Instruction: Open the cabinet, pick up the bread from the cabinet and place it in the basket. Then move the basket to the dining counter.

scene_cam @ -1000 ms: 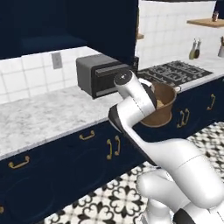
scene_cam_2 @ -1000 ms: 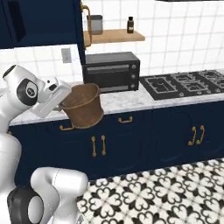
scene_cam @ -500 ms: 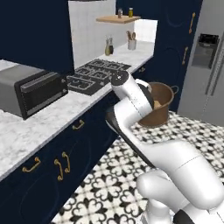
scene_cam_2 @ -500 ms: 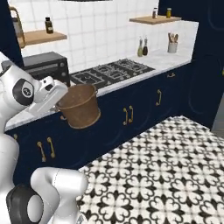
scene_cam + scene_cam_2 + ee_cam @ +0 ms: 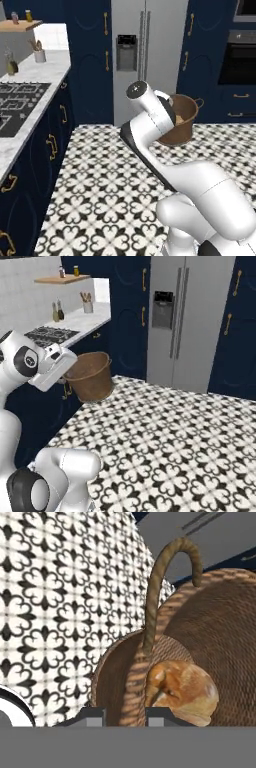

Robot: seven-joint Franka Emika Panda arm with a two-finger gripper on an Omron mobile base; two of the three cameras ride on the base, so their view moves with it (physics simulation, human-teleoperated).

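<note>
Gripper (image 5: pixel 125 714) pinches the basket (image 5: pixel 90 376) rim by its loop handle; light, stiff wicker, bread (image 5: pixel 182 692) loose inside, may tip.

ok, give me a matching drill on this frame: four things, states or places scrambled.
Things:
1. bread
2. basket
3. gripper
4. fridge

States or places:
A. shut on the basket's rim
B. lying inside the basket
C. standing between navy cabinets
D. held up above the patterned floor

Pairs: 1-B, 2-D, 3-A, 4-C
</note>
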